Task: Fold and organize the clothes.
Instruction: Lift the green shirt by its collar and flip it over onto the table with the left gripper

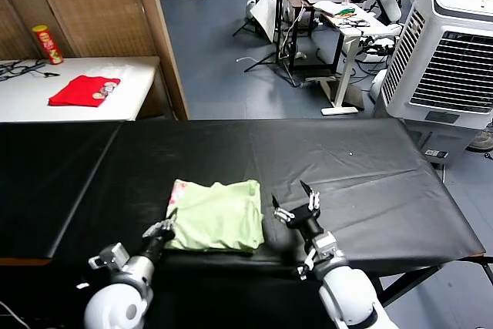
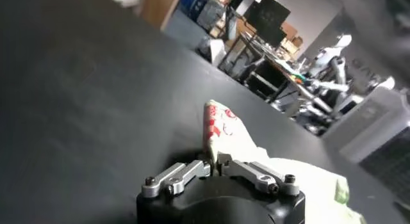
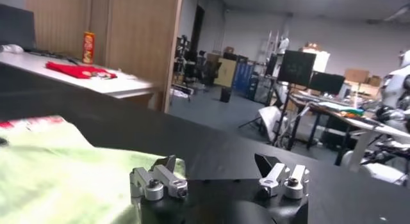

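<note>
- We see the shirt [image 1: 218, 216] lying folded into a compact, nearly square packet on the black table [image 1: 370, 159], close to the near edge and a little left of the centre.
- Our left gripper [image 1: 164, 227] is at the near left corner of the packet. Its fingers are closed, and in the left wrist view the pale fabric with the red floral print [image 2: 220, 124] rises right between the fingertips, so we judge that it pinches this corner of the shirt.
- We think the corner is chosen because a grip there lets the thin fabric be lifted or folded over without disturbing the other layers.
- Our right gripper [image 1: 296, 206] waits just beside the right edge of the packet, apart from the cloth, with its two fingers spread wide and nothing between them. It seems ready to take the opposite side.
- The near edge of the packet is near the table's front border, so a pull toward us could let cloth hang over.
- Behind and to the right of the shirt the black surface has much free room for moving.
- A red cloth [image 1: 85, 90] and a red can with a yellow lid [image 1: 48, 44] stand on the white side table [image 1: 139, 75], well apart from the work.
</note>
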Robot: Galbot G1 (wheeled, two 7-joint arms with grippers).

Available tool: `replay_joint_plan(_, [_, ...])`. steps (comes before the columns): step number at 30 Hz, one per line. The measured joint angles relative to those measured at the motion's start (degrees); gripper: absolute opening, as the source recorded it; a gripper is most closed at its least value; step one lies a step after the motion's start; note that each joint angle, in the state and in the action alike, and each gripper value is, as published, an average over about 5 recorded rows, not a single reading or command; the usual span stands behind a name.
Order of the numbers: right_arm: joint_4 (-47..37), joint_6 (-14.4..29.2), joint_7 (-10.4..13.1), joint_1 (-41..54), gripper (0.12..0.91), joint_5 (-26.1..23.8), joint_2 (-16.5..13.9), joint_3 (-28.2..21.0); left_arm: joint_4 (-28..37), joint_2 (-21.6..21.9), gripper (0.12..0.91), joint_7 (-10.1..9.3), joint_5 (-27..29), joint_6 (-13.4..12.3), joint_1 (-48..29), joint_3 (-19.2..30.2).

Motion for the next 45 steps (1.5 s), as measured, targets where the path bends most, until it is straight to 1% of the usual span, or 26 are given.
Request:
replay_joint_plan(2, [-0.08,-0.01,0.06,-0.22,0.798,-0.02,0.10,0.18,-0.24,2.76,0.158,-0.10,3.46,-0.06,0.29,-1.64])
replay_joint_plan(4, [-0.20,-0.01,0.09,-0.33,0.798,-0.02,0.24,0.25,-0.24,5.93,0.158,-0.10,5.79,-0.27,0.72,-3.66])
replay_joint_plan(9, [-0.44,-0.01,0.16,-0.43,0.798,-0.02,0.71,0.33,0.10,14.93,0.158,0.01,9.15,-1.34,2.59,-10.22])
replay_joint_plan(13, [-0.62,0.03,0.18,-0.54,0.798,-0.04,1.04,0.30,-0.42,21.52,0.158,0.01,12.99,-2.05,4.06,-15.68])
replay_joint_plan(15, [-0.71,0.07,0.18,-0.68,0.798,-0.11,1.21,0.27,-1.18,23.56,0.158,-0.22,14.93,-2.05,4.42,-17.55])
replay_joint_plan(18, [-0.72,0.11,0.18,-1.02,0.798,-0.28,1.37,0.30,-2.89,24.58,0.158,-0.81,17.30,-1.31,4.36,-18.26])
replay_joint_plan(21, [-0.51,0.13,0.16,-1.53,0.798,-0.40,1.37,0.56,-5.10,23.70,0.158,-1.61,18.10,-0.05,3.81,-16.57])
replay_joint_plan(23, [-0.29,0.15,0.13,-1.90,0.798,-0.44,1.33,0.86,-6.52,22.33,0.158,-2.52,16.90,1.02,3.20,-14.37])
replay_joint_plan(29, [0.34,0.33,0.02,-3.02,0.798,-0.54,1.40,1.96,-9.51,17.46,0.158,-6.09,8.83,4.08,0.59,-5.67])
replay_joint_plan(31, [0.53,0.39,-0.03,-3.43,0.798,-0.56,1.56,2.32,-9.88,15.93,0.158,-6.99,6.14,4.58,-0.48,-2.71])
replay_joint_plan(33, [0.65,0.48,-0.08,-3.84,0.798,-0.53,1.70,2.65,-9.92,14.40,0.158,-7.43,4.49,4.74,-1.58,0.18])
replay_joint_plan(36, [0.69,0.60,-0.14,-4.32,0.798,-0.45,1.79,3.04,-9.52,11.99,0.158,-7.61,4.82,4.64,-3.07,4.42])
replay_joint_plan(41, [0.74,0.61,-0.31,-4.47,0.798,-0.16,1.79,3.15,-7.75,6.73,0.158,-7.39,8.73,4.04,-4.89,10.91])
replay_joint_plan(43, [0.89,0.53,-0.63,-4.31,0.798,0.39,1.68,2.95,-6.85,4.41,0.160,-6.63,10.79,3.45,-5.05,13.08])
replay_joint_plan(45, [1.06,0.32,-1.21,-4.03,0.798,1.56,1.41,2.62,-5.82,2.37,0.179,-5.27,13.39,2.42,-4.86,15.04])
